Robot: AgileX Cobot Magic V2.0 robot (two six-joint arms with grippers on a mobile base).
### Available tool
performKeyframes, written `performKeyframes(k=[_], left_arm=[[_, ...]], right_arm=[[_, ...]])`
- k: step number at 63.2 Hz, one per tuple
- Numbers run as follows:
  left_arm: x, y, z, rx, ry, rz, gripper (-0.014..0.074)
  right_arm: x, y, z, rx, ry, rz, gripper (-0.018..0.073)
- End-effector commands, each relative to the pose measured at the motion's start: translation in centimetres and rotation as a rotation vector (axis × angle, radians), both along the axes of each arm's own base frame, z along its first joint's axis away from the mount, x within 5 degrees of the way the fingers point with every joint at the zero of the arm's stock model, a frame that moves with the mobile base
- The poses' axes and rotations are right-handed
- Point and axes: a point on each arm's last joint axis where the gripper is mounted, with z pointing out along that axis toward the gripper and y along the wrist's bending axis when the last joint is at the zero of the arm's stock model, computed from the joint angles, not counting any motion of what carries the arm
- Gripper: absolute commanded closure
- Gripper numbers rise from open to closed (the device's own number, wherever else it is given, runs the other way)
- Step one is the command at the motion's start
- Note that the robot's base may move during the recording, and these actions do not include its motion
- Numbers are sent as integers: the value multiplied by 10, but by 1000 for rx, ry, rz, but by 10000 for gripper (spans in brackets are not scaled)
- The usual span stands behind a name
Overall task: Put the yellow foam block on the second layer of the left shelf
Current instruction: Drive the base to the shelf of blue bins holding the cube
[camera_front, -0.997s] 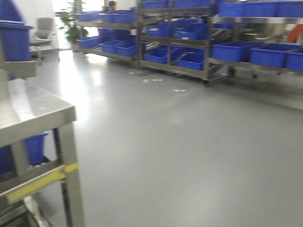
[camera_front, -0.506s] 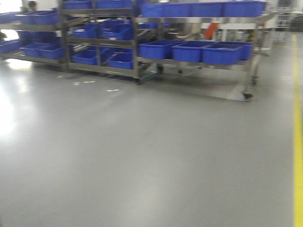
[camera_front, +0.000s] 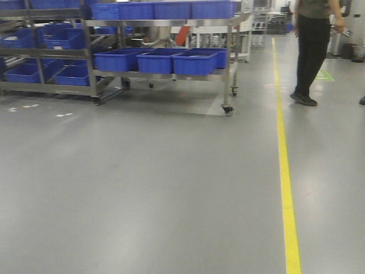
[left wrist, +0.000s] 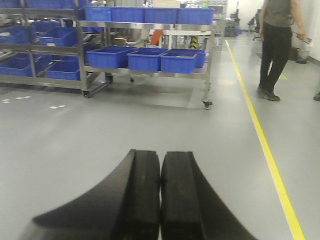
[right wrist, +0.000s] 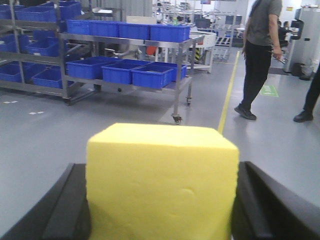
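Observation:
The yellow foam block [right wrist: 160,185] fills the bottom of the right wrist view, a matte cube with small dents on its front face. My right gripper [right wrist: 161,169] is shut on it, one black finger [right wrist: 67,205] pressed against each side. My left gripper [left wrist: 160,161] is shut with nothing in it, its black pads [left wrist: 145,190] touching above the grey floor. Neither gripper shows in the front view. Steel racks [camera_front: 165,24] stand ahead to the left. I cannot tell which of them is the left shelf.
Blue bins [camera_front: 194,61] fill the wheeled rack's levels, and more racks of bins [camera_front: 63,40] run off to the left. A yellow floor line [camera_front: 283,160] runs away on the right. A person in dark trousers [camera_front: 312,45] stands beyond it. Grey floor [camera_front: 142,188] lies in front.
The front view has swung to the right: the steel table at the near left has left the frame, the racks have slid left, and the yellow line and the person have come into view.

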Motion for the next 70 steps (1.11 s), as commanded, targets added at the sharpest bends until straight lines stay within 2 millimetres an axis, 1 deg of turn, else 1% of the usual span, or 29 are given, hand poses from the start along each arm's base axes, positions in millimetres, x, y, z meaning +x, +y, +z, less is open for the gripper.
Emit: performKeyframes(k=[1,70], left_arm=[[1,-1,-1,-16,-54,-17,460],[1,-1,-1,-16,-53,-17,460]], right_arm=[[-4,0,16,-15,-110,2,255],[-4,0,16,-14,-111,2,255]])
